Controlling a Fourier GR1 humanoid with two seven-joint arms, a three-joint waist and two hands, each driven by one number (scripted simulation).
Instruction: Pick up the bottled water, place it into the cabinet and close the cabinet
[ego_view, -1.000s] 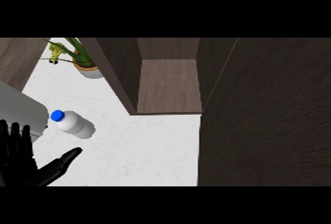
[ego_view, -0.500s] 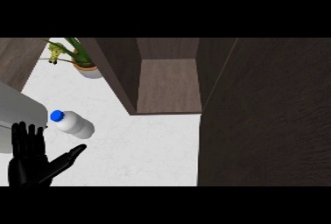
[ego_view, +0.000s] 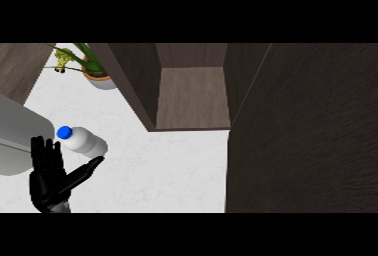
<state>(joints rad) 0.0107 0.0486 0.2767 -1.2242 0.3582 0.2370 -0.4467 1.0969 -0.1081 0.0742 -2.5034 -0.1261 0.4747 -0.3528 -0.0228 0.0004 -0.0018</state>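
Note:
The bottled water (ego_view: 85, 142), clear with a blue cap, stands on the white counter at the left. My left hand (ego_view: 50, 184) is open just below and left of it, fingers straight up and thumb spread toward the bottle's base; I cannot tell whether they touch. The dark wood cabinet (ego_view: 190, 96) stands open at the top middle, its inside bare. Its open door (ego_view: 306, 130) fills the right side of the view. My right hand does not show.
A potted green plant (ego_view: 90, 70) stands at the back left beside the cabinet's wall. A grey rounded object (ego_view: 15, 135) lies at the left edge, just behind my hand. White counter (ego_view: 166, 175) stretches between the bottle and the door.
My left hand has come up and to the right, closer to the bottle, still open. The bottle and the cabinet have not moved.

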